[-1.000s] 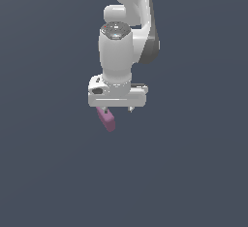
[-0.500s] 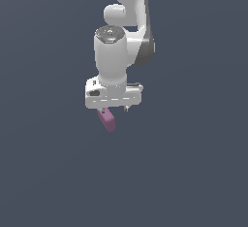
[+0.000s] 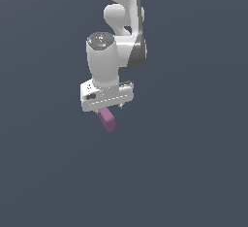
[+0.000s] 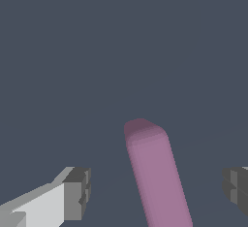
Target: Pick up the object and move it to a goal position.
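From my remote station, the exterior view shows the white arm (image 3: 116, 37) reaching down over the flat grey bench (image 3: 43, 172), its end effector (image 3: 109, 110) pointing downward above the pink block (image 3: 107, 120). The block pokes out from under the white end effector body, slanting toward the exterior view's right, its upper end hidden behind that body. I cannot tell from this angle whether the block lies on the bench or hangs clear of it.

Through the wrist view, reading left to right, I see one dark grey fingertip (image 4: 76, 193) on its white finger, then the block (image 4: 155, 177), then the other dark fingertip (image 4: 236, 189) at the frame's edge. The end effector (image 4: 156, 192) stands wide: bare bench (image 4: 121, 51) shows on both sides of the block, and neither fingertip touches it. The block runs lengthwise between the fingers, its rounded end pointing away from the camera, sitting roughly midway between the two pads.
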`<state>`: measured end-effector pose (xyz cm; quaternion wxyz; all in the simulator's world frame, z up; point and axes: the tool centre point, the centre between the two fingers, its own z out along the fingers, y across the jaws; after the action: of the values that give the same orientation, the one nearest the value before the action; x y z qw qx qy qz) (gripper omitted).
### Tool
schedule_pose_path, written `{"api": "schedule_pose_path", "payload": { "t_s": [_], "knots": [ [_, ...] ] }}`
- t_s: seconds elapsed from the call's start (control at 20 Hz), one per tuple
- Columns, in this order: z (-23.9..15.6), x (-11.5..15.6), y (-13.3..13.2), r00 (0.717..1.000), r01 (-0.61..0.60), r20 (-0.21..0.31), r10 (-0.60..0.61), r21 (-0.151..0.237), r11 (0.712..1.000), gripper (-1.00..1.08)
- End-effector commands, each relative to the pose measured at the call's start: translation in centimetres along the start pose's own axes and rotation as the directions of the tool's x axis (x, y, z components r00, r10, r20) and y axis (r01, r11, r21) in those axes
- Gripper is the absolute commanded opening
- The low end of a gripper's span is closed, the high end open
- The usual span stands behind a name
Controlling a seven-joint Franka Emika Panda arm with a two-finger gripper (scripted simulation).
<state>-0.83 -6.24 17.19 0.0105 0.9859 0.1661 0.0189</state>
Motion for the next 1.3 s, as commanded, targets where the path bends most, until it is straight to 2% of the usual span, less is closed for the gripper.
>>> {"api": "schedule_pose_path", "payload": {
  "t_s": [0.0,0.6,1.25],
  "knots": [
    [0.5,-0.7,0.4,0.998,0.054,0.007,-0.054,0.005,0.999,1.0],
    [2.2,-3.2,1.6,0.972,0.234,0.023,-0.234,0.029,0.972,1.0],
    [3.0,-3.7,1.8,0.964,0.263,0.025,-0.264,0.034,0.964,1.0]
  ]
}}
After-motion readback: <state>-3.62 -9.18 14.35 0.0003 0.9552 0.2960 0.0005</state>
